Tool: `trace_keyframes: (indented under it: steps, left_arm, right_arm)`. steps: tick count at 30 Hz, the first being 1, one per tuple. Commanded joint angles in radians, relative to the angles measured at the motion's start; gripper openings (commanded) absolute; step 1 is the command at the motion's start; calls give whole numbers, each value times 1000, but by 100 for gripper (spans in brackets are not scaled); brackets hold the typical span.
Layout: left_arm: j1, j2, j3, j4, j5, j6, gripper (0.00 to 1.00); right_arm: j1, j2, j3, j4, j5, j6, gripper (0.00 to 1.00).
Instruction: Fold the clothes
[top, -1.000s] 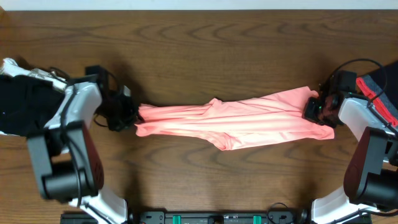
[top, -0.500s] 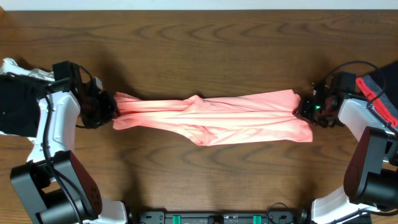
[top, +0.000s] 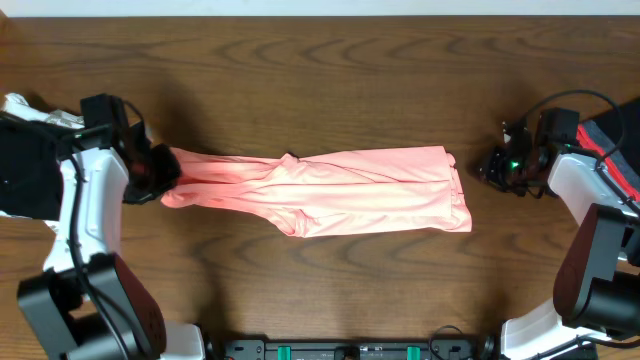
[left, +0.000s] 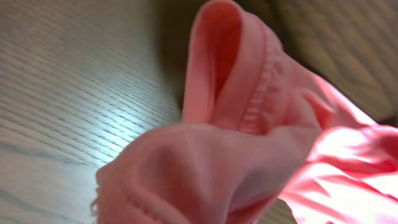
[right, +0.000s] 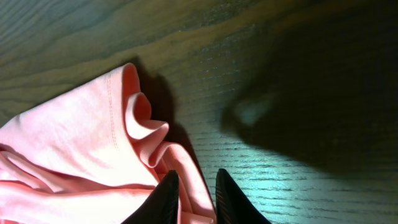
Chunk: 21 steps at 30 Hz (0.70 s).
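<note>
The right fingers (top: 489, 170) have just parted slightly and released the salmon-pink T-shirt (top: 320, 190), which the left fingers (top: 166, 177), still clamped on its end, have dragged toward 9 o'clock, leaving it stretched across the worktop (top: 330, 80) for folding.

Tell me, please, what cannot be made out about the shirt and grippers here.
- Fingers of left gripper: hidden under its own body overhead, behind T-shirt fabric in left wrist view.
- T-shirt's facing side: lost in bunched folds, all views.
- Dark red-striped item: cut off by overhead's right edge.
</note>
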Motion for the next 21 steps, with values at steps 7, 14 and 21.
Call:
trace_keyframes:
  steps: [7, 14, 21]
  left_arm:
    - [-282, -76, 39, -2, -69, -113, 6]
    - [-501, -76, 39, 61, -79, -212, 6]
    - [-665, -74, 38, 142, -118, -318, 6]
  right_arm:
    - [-10, -18, 19, -14, -18, -21, 18]
    - [-11, -18, 19, -13, 1, -21, 18]
    - [-10, -18, 19, -13, 0, -21, 18]
